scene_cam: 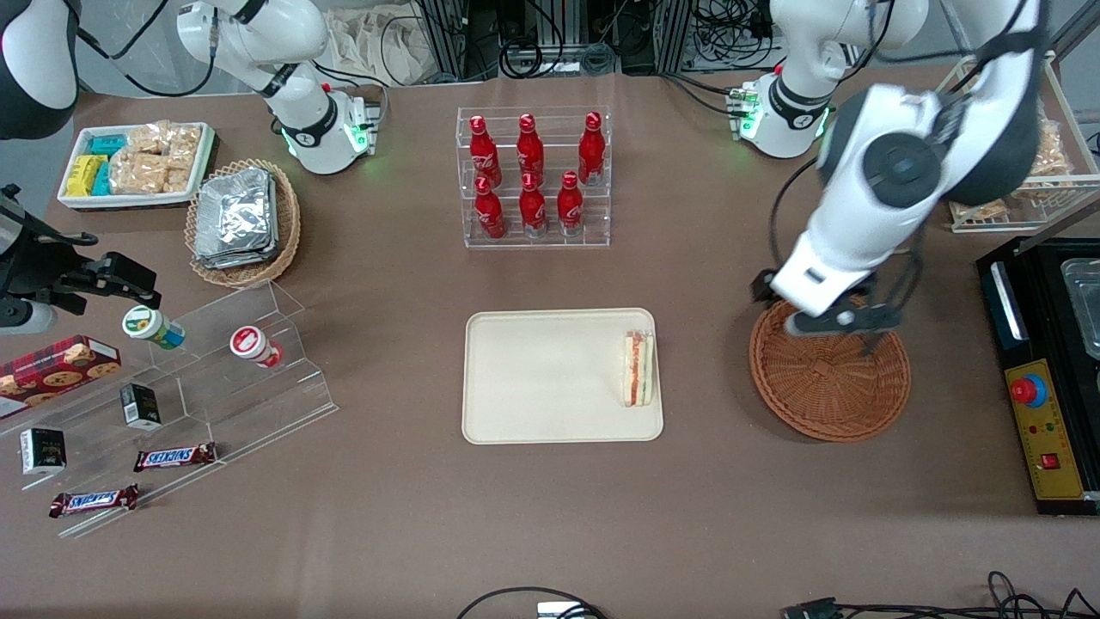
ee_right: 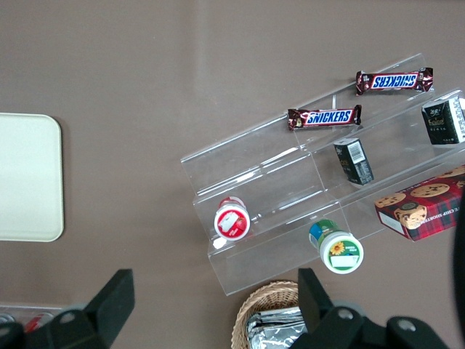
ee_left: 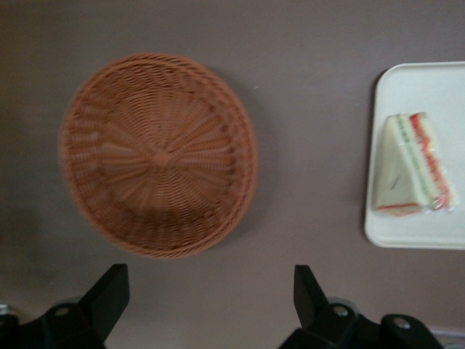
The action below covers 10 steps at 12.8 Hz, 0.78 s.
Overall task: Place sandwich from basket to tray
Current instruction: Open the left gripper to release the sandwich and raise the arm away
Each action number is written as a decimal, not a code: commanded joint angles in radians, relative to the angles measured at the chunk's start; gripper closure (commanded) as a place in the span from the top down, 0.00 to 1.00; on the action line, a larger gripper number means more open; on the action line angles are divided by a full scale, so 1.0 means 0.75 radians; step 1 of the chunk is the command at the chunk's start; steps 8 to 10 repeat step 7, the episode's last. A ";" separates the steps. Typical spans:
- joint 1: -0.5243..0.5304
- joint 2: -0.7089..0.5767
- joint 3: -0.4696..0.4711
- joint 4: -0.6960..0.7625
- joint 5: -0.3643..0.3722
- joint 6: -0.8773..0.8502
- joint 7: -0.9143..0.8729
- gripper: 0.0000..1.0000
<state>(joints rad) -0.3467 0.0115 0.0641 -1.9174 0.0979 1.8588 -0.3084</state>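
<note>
The sandwich [scene_cam: 638,369] [ee_left: 410,163], a pale bread wedge with red and green layers, lies on the cream tray [scene_cam: 533,378] [ee_left: 436,87], at the tray's edge toward the working arm. The reddish-brown woven basket [scene_cam: 829,378] [ee_left: 160,156] stands beside the tray with nothing in it. My left gripper [scene_cam: 846,331] [ee_left: 209,283] hangs over the basket's rim farther from the front camera. It is open, its dark fingers [ee_left: 109,291] wide apart and holding nothing.
A clear rack of red bottles [scene_cam: 533,176] stands farther from the front camera than the tray. A black control box [scene_cam: 1044,378] lies at the working arm's end. Toward the parked arm's end are a tan basket of foil packs [scene_cam: 243,222], a white snack bin [scene_cam: 137,163] and acrylic steps [scene_cam: 215,378].
</note>
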 commanded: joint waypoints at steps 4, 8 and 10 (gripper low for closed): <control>-0.008 -0.073 0.235 0.173 -0.010 -0.228 0.405 1.00; -0.010 0.001 0.317 0.337 -0.012 -0.277 0.542 1.00; -0.010 0.001 0.317 0.337 -0.012 -0.277 0.542 1.00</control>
